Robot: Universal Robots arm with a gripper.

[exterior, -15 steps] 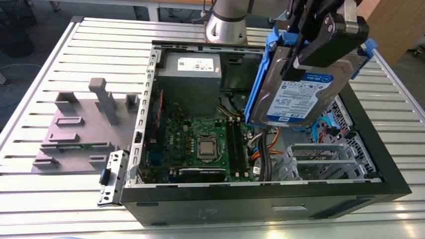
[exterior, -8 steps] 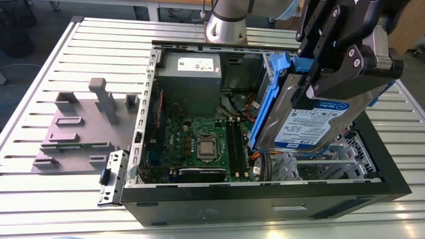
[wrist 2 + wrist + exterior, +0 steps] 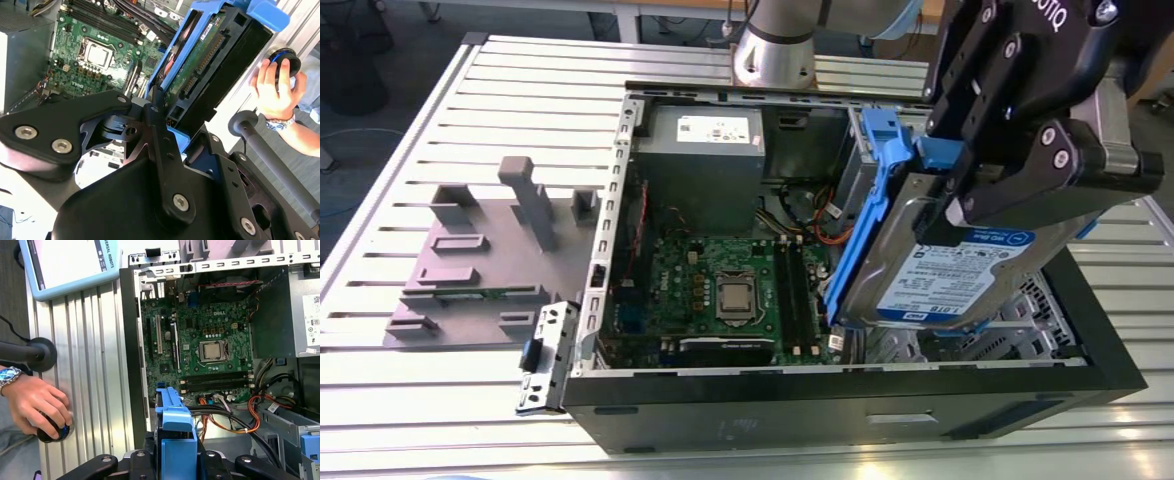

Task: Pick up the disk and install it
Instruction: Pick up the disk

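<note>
Claw [image 3: 958, 192] around disk [image 3: 967, 275]; hand [image 3: 37, 402] beside case [image 3: 128, 365].

Table [image 3: 414, 150]: ribbed aluminium slats, level. Directly on it:
- open computer case [image 3: 854, 410]
- grey moulded fixture [image 3: 467, 270], just beside the case on the exterior view's left
- small metal bracket [image 3: 544, 355] against the case's near corner
- light-blue pendant [image 3: 70, 265], near the case in the first wrist view

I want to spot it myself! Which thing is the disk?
Find the open black computer case. Over its end at the exterior view's right, the gripper clamps the disk. It alone is a flat silver slab with a blue frame and white-and-blue label.
</note>
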